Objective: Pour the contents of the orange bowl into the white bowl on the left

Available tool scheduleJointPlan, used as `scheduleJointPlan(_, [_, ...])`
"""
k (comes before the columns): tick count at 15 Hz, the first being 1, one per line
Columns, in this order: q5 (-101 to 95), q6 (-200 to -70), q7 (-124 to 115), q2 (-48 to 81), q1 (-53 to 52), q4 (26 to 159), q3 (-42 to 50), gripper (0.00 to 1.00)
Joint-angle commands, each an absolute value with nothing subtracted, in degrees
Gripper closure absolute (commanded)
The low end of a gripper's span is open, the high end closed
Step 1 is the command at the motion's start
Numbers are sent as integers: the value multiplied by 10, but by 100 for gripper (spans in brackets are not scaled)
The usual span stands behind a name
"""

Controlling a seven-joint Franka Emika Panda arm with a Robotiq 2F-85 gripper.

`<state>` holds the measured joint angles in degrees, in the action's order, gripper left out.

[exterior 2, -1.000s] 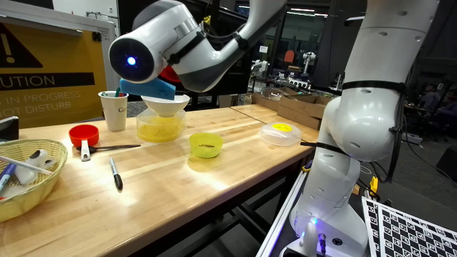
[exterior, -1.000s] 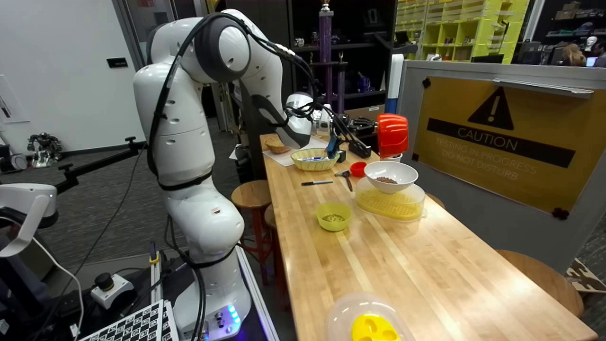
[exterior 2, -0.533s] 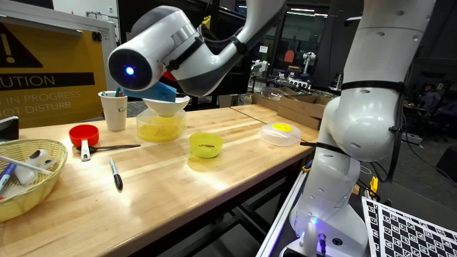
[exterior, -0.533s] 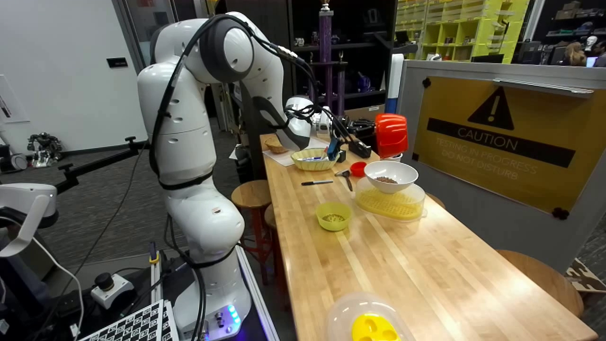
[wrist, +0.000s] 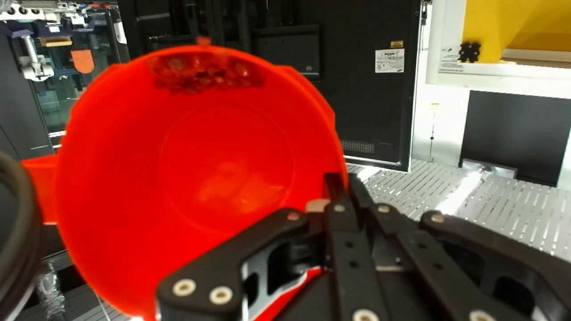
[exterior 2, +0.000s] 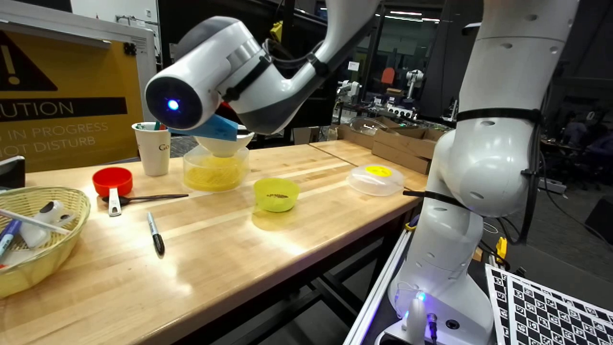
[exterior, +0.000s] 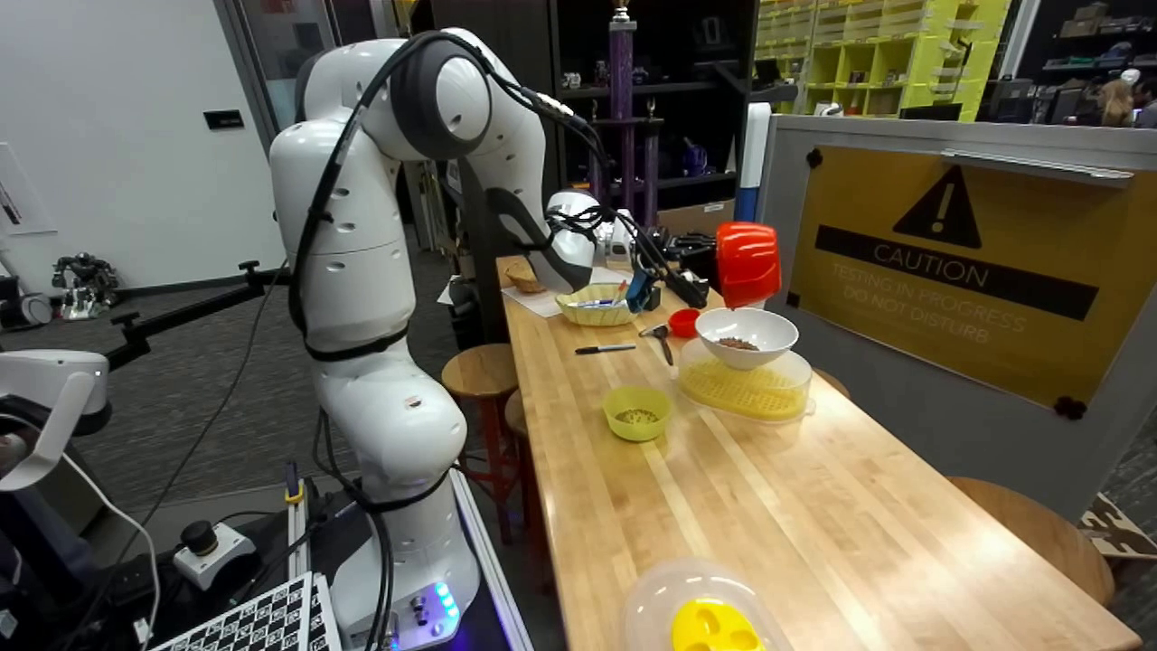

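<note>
The glossy red-orange bowl (exterior: 748, 264) is tipped on its side just above the white bowl (exterior: 747, 331) in an exterior view. In the wrist view the orange bowl (wrist: 223, 165) shows its inside, with small dark pieces gathered along its rim and one piece at the rim's edge. My gripper (wrist: 341, 180) is shut on the bowl's rim, one finger inside and one outside. The white bowl also shows in an exterior view (exterior 2: 226, 145), partly behind the blue wrist part. It holds brownish-red bits and stands on a clear container with a yellow grid.
A yellow-green bowl (exterior: 637, 413) with small bits stands near the container (exterior: 746, 387). A red measuring cup (exterior 2: 112, 181), a marker (exterior 2: 155, 234), a paper cup (exterior 2: 154, 148) and a wicker basket (exterior 2: 43, 239) are on the table. A clear lid (exterior 2: 376, 180) lies farther off.
My wrist and the orange bowl have moved down slightly, so the bowl is closer to the white bowl. The orange bowl stays in my grip. The objects on the table have not moved.
</note>
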<state>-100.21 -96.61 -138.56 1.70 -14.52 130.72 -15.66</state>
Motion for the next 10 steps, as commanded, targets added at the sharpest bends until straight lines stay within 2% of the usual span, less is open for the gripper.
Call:
scheduleJointPlan(1, [-1030, -946, -1390, 30, -147, 1293, -154, 99])
scheduleJointPlan(10, [-1098, -942, -1385, 87, -138, 1240, -142, 99])
